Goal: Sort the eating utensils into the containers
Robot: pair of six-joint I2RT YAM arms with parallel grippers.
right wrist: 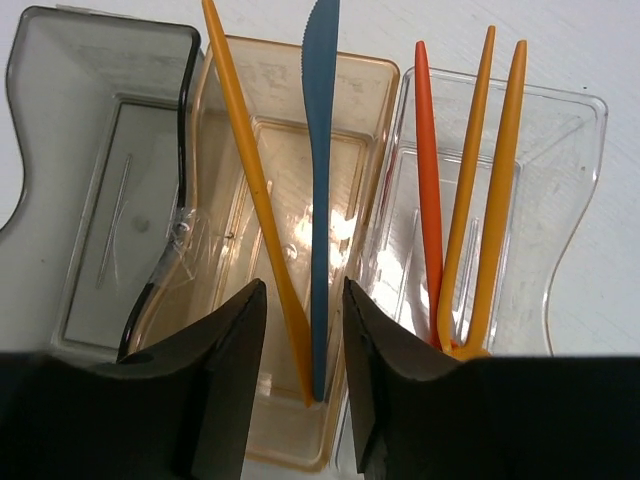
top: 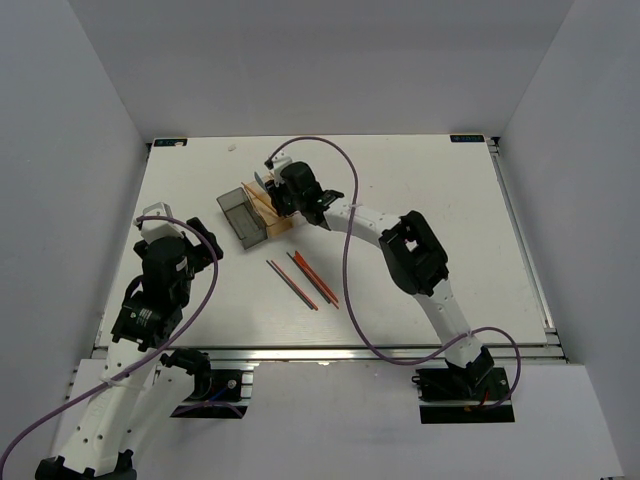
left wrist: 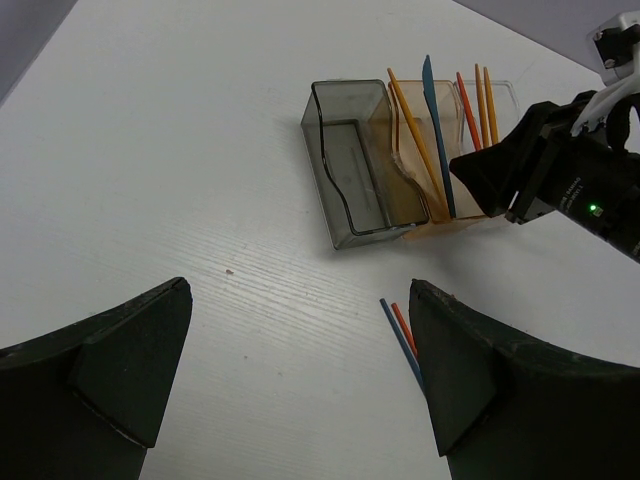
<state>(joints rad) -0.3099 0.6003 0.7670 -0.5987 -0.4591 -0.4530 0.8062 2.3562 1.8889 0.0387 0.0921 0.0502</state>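
Right fingers [right wrist: 215, 400] slightly apart, blue knife [right wrist: 320, 150] and orange utensil [right wrist: 245, 150] between them, in amber bin [right wrist: 282, 130]

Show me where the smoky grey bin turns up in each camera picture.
Top external: smoky grey bin sits left of centre, at the left end of the joined row.
Left wrist: upper middle, leftmost of the row.
Right wrist: far left, filling that side.
Shared landmark: the amber bin joined to its right side.

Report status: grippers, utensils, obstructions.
Left gripper open, empty. Right gripper open above amber bin, blue knife between its jaws. Several utensils loose on table. Nothing blocking.
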